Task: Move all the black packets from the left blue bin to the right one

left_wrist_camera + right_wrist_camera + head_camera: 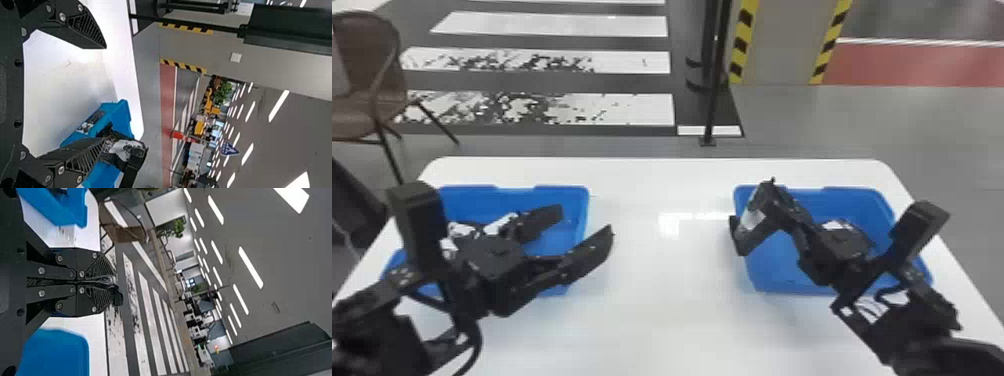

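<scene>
The left gripper (586, 220) hangs over the right side of the left blue bin (572, 201), its fingers spread wide, nothing between them. Level with it, the right gripper (776, 202) has its fingers closed on a black packet (753, 219) with a whitish patch, held above the left rim of the right blue bin (857, 201). Black-and-white packets (502, 224) lie in the left bin; another packet (837, 225) lies in the right one. Both bins stand on the white tabletop (667, 305). Beyond it, at the left, is a brown chair (369, 60).
</scene>
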`<move>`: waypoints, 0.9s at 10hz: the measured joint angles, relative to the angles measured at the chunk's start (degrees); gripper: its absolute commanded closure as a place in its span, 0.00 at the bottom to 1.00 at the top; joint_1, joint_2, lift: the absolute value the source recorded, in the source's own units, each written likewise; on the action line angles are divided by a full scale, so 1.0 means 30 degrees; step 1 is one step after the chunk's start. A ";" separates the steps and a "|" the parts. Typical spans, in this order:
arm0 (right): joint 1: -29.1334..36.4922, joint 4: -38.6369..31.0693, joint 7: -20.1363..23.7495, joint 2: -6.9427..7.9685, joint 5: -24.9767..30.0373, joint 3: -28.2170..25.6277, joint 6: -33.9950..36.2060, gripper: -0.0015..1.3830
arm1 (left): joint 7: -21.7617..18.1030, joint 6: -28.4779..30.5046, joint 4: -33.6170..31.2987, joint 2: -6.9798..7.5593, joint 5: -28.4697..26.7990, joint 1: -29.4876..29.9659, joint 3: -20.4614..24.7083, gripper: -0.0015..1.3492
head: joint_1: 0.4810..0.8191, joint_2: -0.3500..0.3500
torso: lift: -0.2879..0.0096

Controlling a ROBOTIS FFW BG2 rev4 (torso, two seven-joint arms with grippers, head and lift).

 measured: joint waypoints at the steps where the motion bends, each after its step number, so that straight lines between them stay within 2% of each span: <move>1: -0.0710 0.1116 -0.0164 -0.0173 0.0600 -0.0802 -0.0103 0.93 | 0.0148 -0.0033 -0.0867 -0.0266 -0.0095 0.0748 0.1030 0.12 | 0.63 0.43 | 0.50; 2: -0.1469 0.2366 -0.0340 -0.0334 0.1175 -0.1465 -0.0227 0.86 | 0.0242 -0.0037 -0.1460 -0.0444 -0.0128 0.1285 0.1817 0.12 | 0.63 0.41 | 0.50; 4: -0.2442 0.4242 -0.0593 -0.0551 0.1579 -0.2097 -0.0329 0.16 | 0.0281 0.0089 -0.1826 -0.0635 -0.0183 0.1729 0.2956 0.12 | 0.63 0.40 | 0.50; 5: -0.2194 0.4045 -0.0917 -0.0566 0.2031 -0.2222 -0.0731 0.04 | 0.0290 0.0152 -0.1872 -0.0660 -0.0325 0.1784 0.3331 0.12 | 0.63 0.40 | 0.50; 6: -0.1258 0.2859 -0.1450 -0.0453 0.2648 -0.2256 -0.1247 0.08 | 0.0330 0.0258 -0.1890 -0.0691 -0.0667 0.1794 0.3637 0.12 | 0.63 0.41 | 0.50; 9: 0.3285 -0.2384 -0.2793 0.0550 0.4688 -0.2252 -0.2730 0.11 | 0.0483 0.0783 -0.1870 -0.0837 -0.2049 0.1579 0.4482 0.12 | 0.63 0.49 | 0.50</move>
